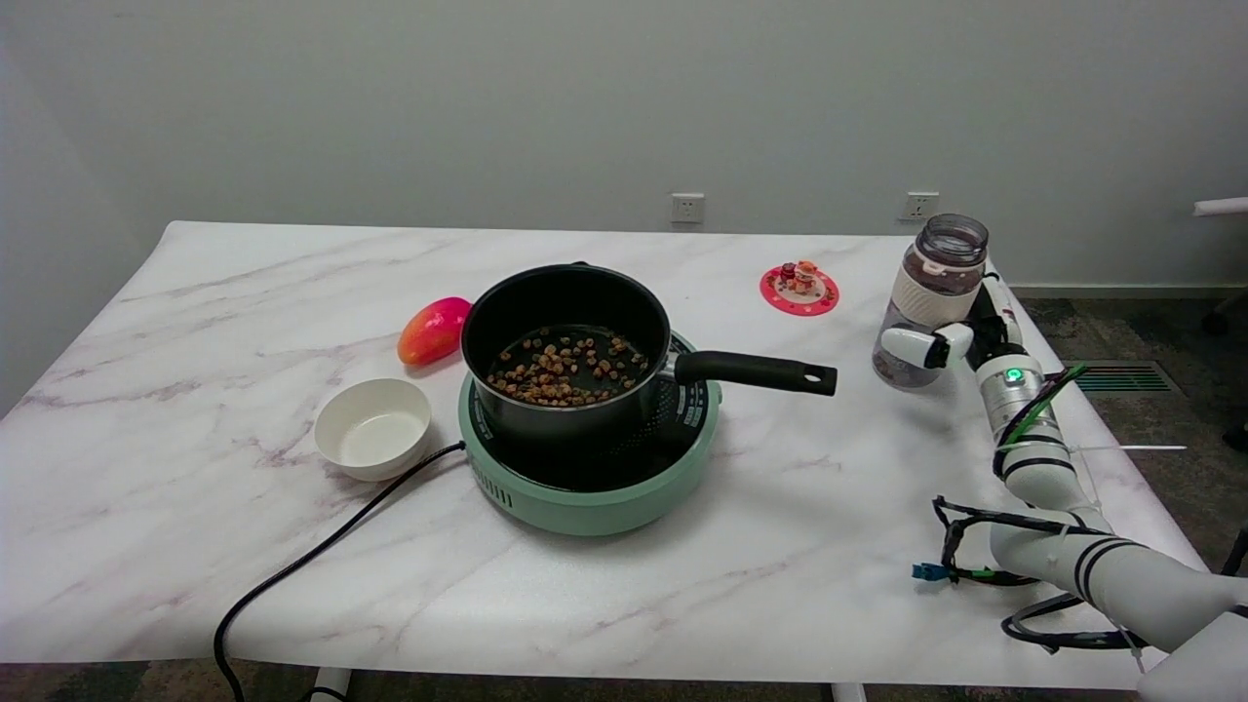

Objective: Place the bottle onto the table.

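Bottle down, release pending.
Your right hand (951, 341) had fingers clamped on the clear bottle (926, 302), seemingly resting upright on the counter (195, 507); letting go remained.

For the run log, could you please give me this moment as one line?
right hand: holds bottle upright | bottle: right side of table, whether it touches cannot be told | pot: on cooker, brown bits inside
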